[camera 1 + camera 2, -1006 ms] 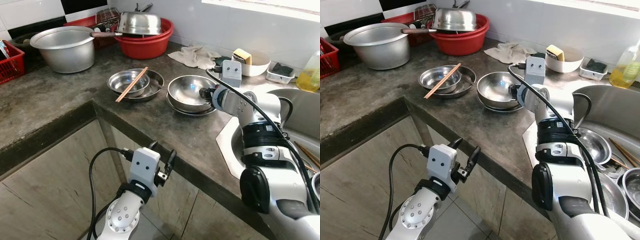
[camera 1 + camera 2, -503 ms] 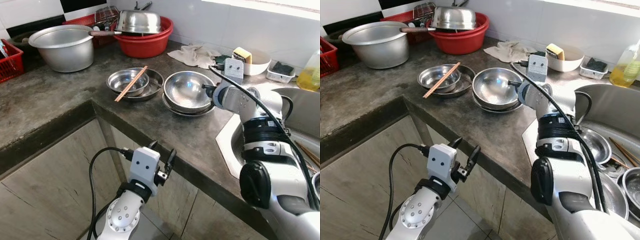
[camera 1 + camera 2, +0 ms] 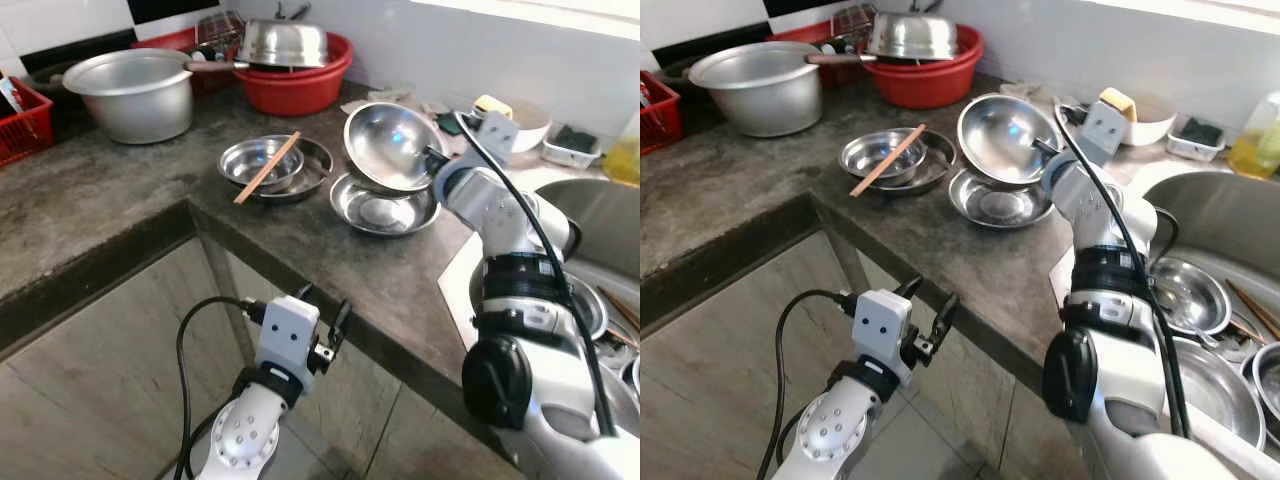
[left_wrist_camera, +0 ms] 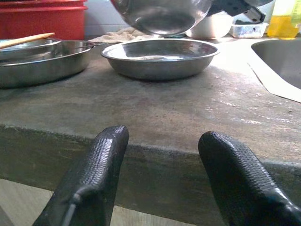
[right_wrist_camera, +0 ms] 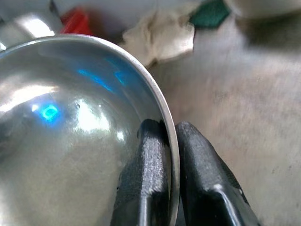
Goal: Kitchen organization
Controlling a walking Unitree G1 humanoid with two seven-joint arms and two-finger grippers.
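Observation:
My right gripper (image 3: 433, 156) is shut on the rim of a deep steel bowl (image 3: 387, 146), held tilted in the air above a shallow steel dish (image 3: 384, 205) on the stone counter (image 3: 120, 190). In the right wrist view both black fingers (image 5: 150, 155) pinch the bowl (image 5: 70, 127) rim, one inside and one outside. To the left lie two nested steel dishes (image 3: 275, 165) with a pair of chopsticks (image 3: 266, 167) across them. My left gripper (image 3: 322, 320) is open, low in front of the counter edge; its fingers (image 4: 99, 160) stand apart.
At the back stand a big aluminium pot (image 3: 130, 92), a red basin (image 3: 296, 85) with a steel bowl in it, a cloth (image 3: 1025, 92) and a white sponge dish (image 3: 1135, 120). The sink (image 3: 1200, 290) at right holds steel bowls. A red basket (image 3: 20, 125) is far left.
My right gripper has lifted the deep bowl off the shallow dish and tipped it up and back. The left arm has not moved.

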